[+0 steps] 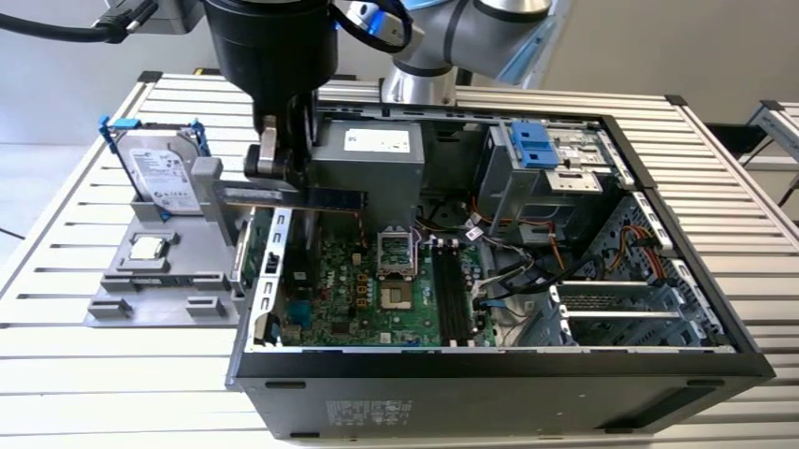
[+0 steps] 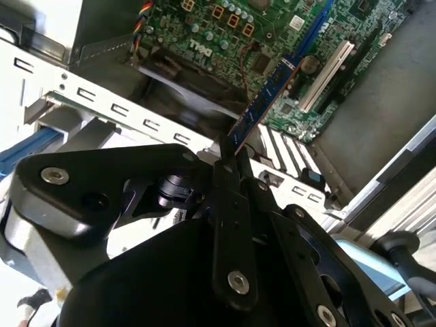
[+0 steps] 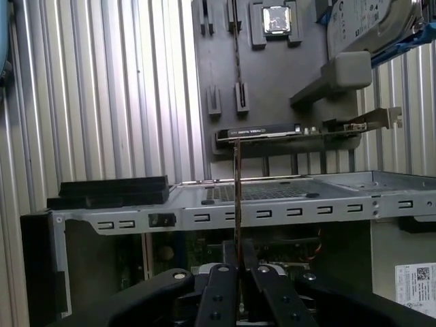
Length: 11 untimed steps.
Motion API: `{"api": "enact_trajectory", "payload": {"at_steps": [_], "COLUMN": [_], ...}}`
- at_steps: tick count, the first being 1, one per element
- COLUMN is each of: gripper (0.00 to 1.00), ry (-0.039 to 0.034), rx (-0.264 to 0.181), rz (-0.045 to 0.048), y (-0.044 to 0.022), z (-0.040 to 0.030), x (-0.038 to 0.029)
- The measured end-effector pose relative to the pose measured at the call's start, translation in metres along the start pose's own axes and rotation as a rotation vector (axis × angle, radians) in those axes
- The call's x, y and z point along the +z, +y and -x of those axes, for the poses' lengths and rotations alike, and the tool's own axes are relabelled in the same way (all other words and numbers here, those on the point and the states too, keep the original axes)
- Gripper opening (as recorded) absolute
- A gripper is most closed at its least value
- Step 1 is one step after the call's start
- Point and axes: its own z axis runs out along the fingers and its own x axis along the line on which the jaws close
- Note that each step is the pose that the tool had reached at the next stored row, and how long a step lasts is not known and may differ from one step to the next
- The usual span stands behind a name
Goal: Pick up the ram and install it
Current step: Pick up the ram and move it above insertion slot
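The ram (image 1: 335, 196) is a thin, dark stick held level above the open computer case (image 1: 500, 369), near the wall on the exterior view's left. My gripper (image 1: 291, 180) is shut on the middle of it. In the second wrist view the ram (image 2: 264, 105) juts out from between the black fingers (image 2: 228, 204) over the green motherboard (image 2: 225, 27). In the first wrist view the ram (image 3: 237, 191) appears edge-on as a thin line rising from the gripper (image 3: 237, 262). The long black memory slots (image 1: 450, 292) lie on the motherboard (image 1: 355, 295), further toward the exterior view's right.
A grey holder tray (image 1: 156, 285) on the slatted table (image 1: 112, 374) carries a hard drive (image 1: 160, 168) in a blue frame and a square processor chip (image 1: 150, 248). An expansion card (image 3: 262, 133) stands on the tray's edge. Cables (image 1: 525, 253) and a drive cage (image 1: 549, 168) fill the case's far side.
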Motion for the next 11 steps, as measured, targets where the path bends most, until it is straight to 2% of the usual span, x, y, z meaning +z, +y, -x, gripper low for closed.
{"api": "enact_trajectory", "payload": {"at_steps": [11], "gripper": [0.00], "ry": [-0.0001], "rx": [0.007], "rz": [-0.0001], "y": [-0.0082], "z": [0.0021], "x": [-0.0002]}}
